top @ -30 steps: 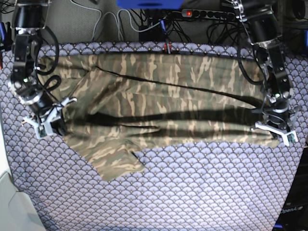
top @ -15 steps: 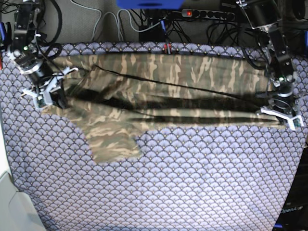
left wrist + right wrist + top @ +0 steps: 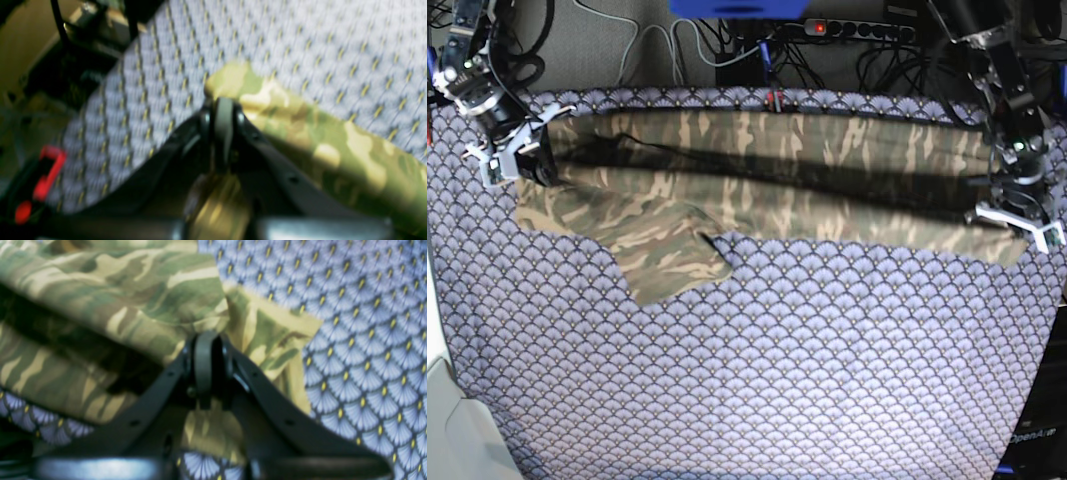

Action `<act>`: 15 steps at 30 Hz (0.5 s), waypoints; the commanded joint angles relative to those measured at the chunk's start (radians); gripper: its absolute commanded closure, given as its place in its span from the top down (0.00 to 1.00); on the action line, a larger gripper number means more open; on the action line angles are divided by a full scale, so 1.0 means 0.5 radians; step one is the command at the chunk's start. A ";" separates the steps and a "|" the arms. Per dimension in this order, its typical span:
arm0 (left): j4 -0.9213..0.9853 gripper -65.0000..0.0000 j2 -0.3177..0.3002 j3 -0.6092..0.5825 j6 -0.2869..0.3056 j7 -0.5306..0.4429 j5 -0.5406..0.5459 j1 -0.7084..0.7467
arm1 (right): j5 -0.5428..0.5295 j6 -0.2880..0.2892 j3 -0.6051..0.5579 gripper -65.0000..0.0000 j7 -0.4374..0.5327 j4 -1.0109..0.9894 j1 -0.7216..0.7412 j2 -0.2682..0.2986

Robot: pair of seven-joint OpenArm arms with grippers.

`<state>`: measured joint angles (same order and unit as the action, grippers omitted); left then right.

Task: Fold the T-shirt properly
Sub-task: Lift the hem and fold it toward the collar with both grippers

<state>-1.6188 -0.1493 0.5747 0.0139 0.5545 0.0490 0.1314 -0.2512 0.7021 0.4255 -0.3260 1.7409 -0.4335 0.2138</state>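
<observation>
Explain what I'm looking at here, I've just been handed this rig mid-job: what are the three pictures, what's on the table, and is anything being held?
This is a two-armed robot folding a T-shirt. The base view looks down on the whole table; the other two come from cameras on each wrist, looking past the gripper.

A blue-grey scallop-patterned tablecloth covers the table. The camouflage shirt lies stretched across its far side, one sleeve sticking out toward the near side.

The right gripper is on the base view's left, the left gripper on its right. Both are shut on the shirt's cloth, as the wrist views show up close. Beyond the table there are cables and a power strip.
</observation>
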 commanded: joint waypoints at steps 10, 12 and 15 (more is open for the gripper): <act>-0.121 0.01 -0.031 0.015 -0.014 -0.070 -0.011 0.190 | -0.033 -0.008 0.065 0.02 0.058 0.027 -0.061 0.037; -0.121 0.01 -0.022 0.015 -0.014 -0.070 -0.011 0.230 | -0.033 -0.008 0.068 0.02 0.061 0.027 -0.067 0.037; -0.115 0.01 -0.004 0.015 -0.014 -0.073 -0.011 0.267 | -0.033 -0.008 0.089 0.02 0.055 0.027 -0.077 0.031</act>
<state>-1.6588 -0.1394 0.5762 0.0147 0.5385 0.0486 0.2611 -0.2520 0.7025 0.4572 -0.3214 1.7390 -0.4664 0.2176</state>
